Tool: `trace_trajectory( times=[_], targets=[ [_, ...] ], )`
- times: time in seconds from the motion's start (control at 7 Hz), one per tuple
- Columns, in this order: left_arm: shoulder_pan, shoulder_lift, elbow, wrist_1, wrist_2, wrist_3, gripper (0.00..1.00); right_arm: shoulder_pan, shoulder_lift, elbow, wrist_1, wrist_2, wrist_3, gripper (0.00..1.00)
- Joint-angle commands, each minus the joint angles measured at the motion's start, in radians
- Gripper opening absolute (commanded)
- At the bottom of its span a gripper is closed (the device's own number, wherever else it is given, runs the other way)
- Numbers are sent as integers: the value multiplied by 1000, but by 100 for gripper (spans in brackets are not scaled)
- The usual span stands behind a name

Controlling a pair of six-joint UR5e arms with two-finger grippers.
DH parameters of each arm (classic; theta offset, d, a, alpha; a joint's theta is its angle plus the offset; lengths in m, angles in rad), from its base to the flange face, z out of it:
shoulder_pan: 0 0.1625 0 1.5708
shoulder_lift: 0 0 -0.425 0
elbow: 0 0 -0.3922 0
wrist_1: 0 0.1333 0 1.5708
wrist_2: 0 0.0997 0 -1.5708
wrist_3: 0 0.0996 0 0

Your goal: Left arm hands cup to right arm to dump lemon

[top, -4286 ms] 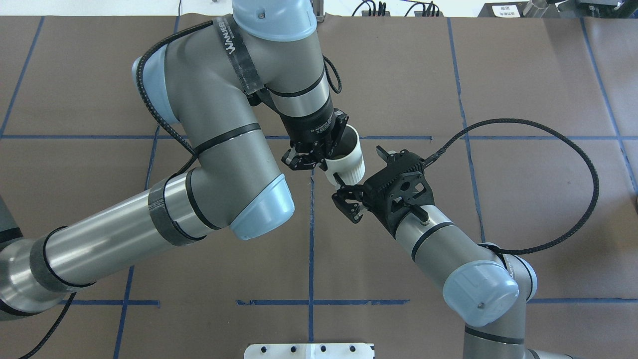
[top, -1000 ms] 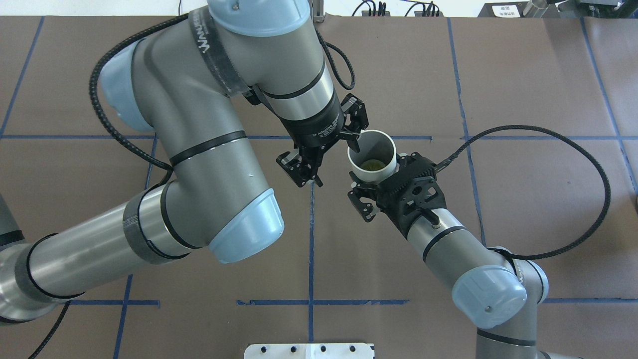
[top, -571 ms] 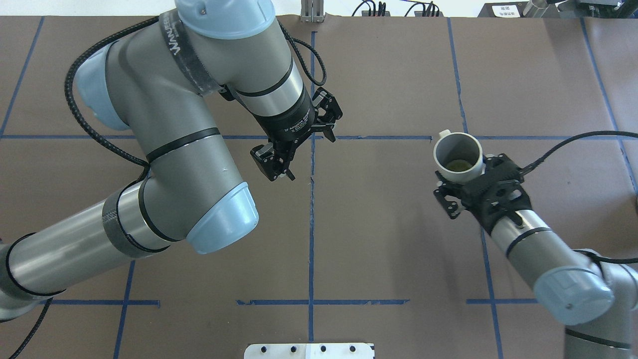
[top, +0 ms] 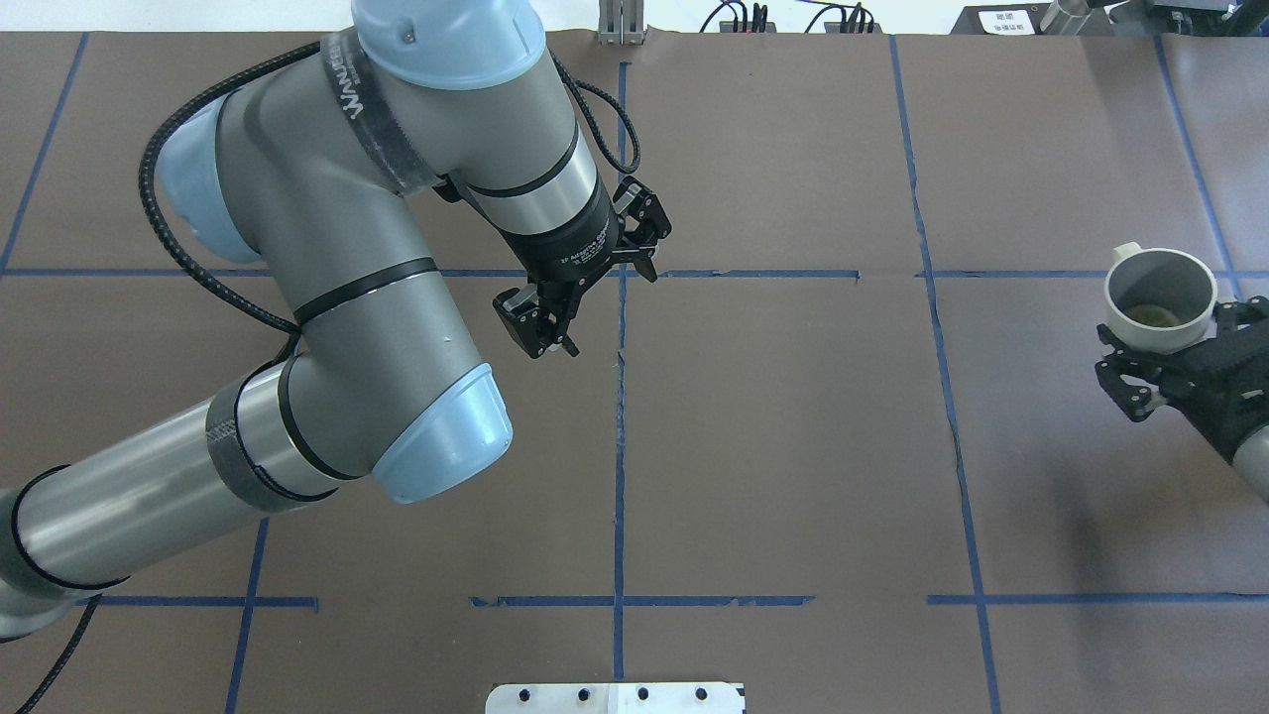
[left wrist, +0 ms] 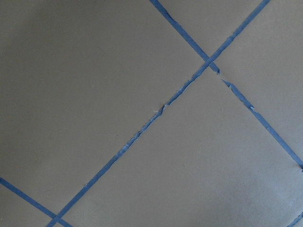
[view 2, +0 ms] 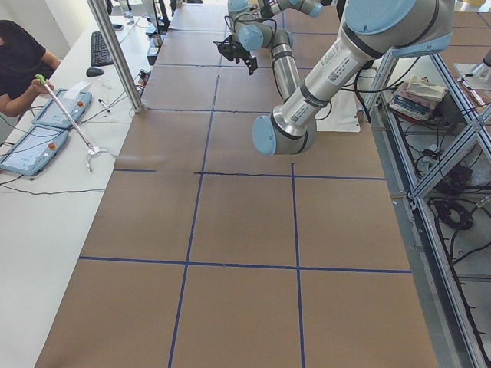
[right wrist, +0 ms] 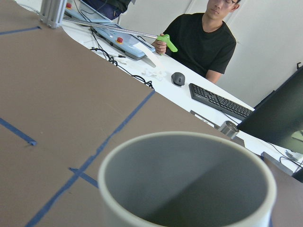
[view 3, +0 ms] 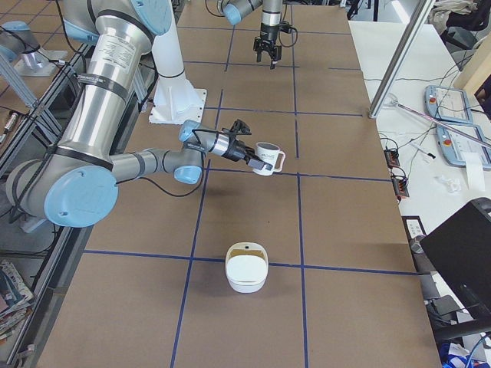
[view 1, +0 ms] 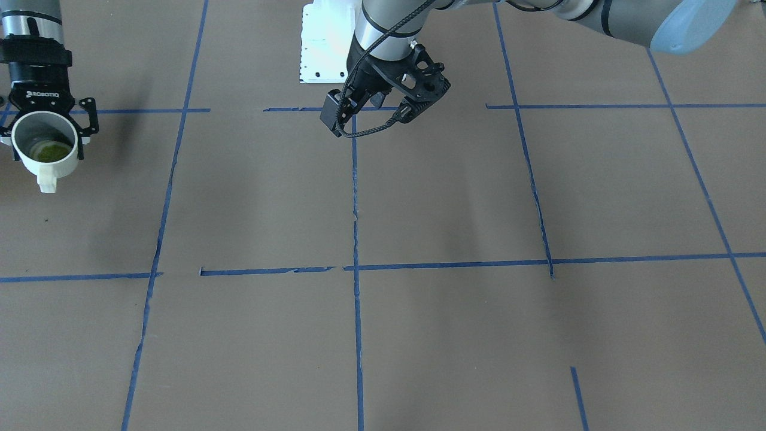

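My right gripper [top: 1180, 342] is shut on the white cup [top: 1160, 297] and holds it upright above the table's far right. The yellow-green lemon [top: 1152, 315] lies inside the cup. The front view shows the same: the right gripper [view 1: 45, 129] around the cup [view 1: 45, 157], with the lemon [view 1: 52, 151] in it and the handle pointing away from the robot. The right side view shows the cup [view 3: 266, 160] with dark lettering. The right wrist view shows the cup's rim [right wrist: 189, 142]. My left gripper [top: 607, 312] is open and empty over the table's middle, far from the cup.
A white lidded container [view 3: 246, 270] stands on the table in front of the cup. Blue tape lines [top: 619, 446] cross the brown table. A white base plate [top: 615, 697] sits at the near edge. A seated operator [right wrist: 201, 38] holds a green-tipped stick beside the table.
My right arm has carried the cup with the lemon far to the right, away from the left gripper. The left gripper let go earlier, drew back left and stays open.
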Motion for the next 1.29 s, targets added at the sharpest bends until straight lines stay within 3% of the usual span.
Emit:
trace_trajectory(
  times=[0.0, 0.43, 0.71, 1.0, 1.14],
  targets=[
    [2, -3, 0, 0, 2, 0, 100, 45, -69, -33, 18, 29, 210, 0],
    [2, -4, 5, -3, 3, 0, 100, 76, -120, -172, 242, 89, 354, 0],
    [2, -7, 5, -3, 2, 0, 100, 103, -126, -376, 575, 146, 497, 0],
    [3, -10, 5, -3, 3, 0, 100, 106, -127, -424, 726, 199, 793, 0],
    [3, -12, 3, -3, 2, 0, 100, 106, -125, -502, 887, 225, 858, 0]
  ],
)
